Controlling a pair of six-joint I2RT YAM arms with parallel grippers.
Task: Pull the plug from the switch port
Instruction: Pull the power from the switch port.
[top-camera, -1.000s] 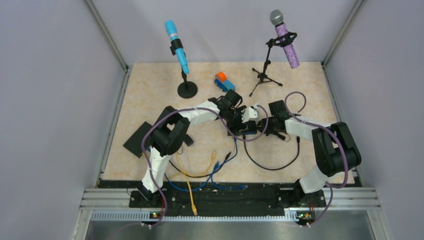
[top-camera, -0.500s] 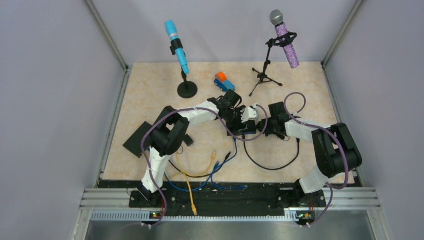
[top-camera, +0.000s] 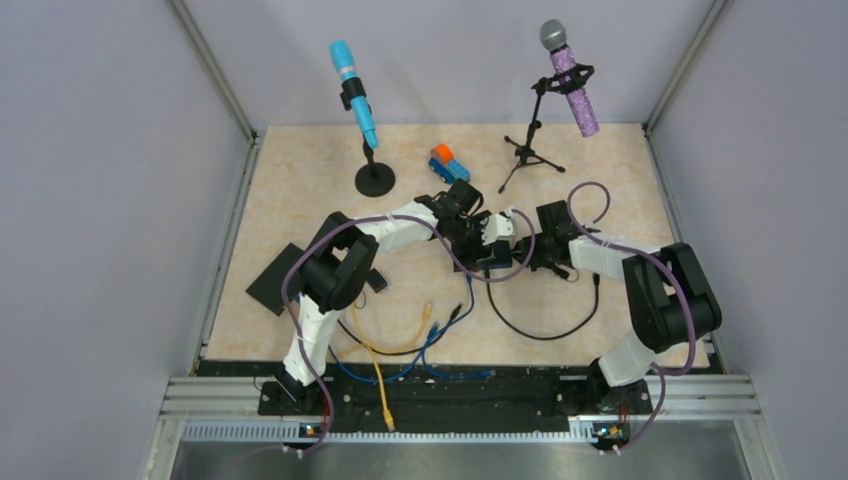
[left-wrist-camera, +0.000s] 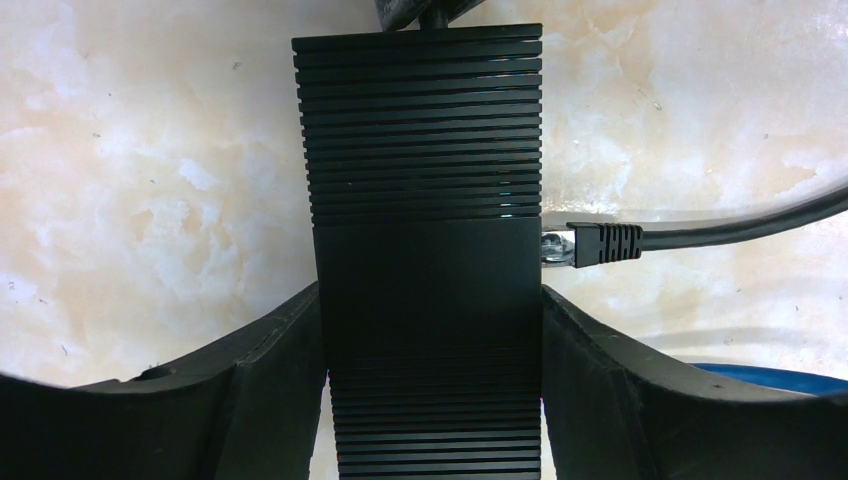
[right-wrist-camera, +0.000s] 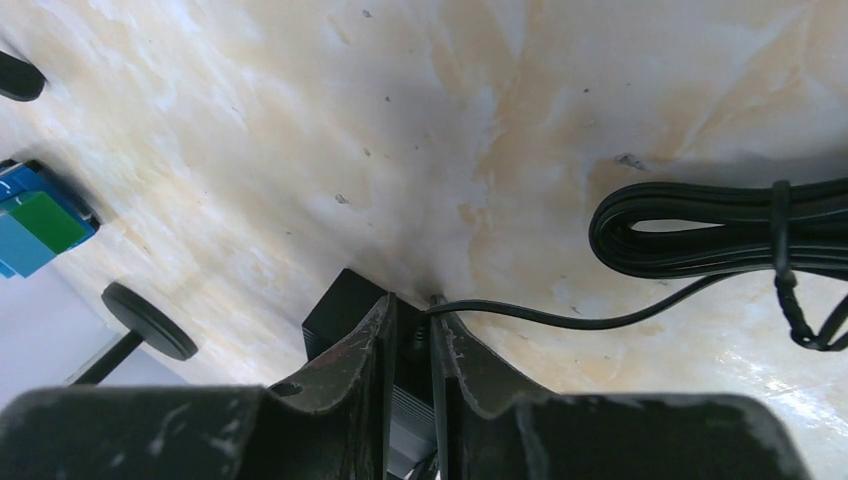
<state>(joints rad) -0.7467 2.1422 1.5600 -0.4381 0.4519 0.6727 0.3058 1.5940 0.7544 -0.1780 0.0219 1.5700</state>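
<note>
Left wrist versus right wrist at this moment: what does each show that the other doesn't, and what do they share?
Left wrist only: the left gripper clamped on the ribbed switch, a plug at the switch's side, and a blue cable. Right wrist only: a cable coil, a toy and a stand base. Both: the switch, the right gripper's fingertips at its end, and the tabletop.
</note>
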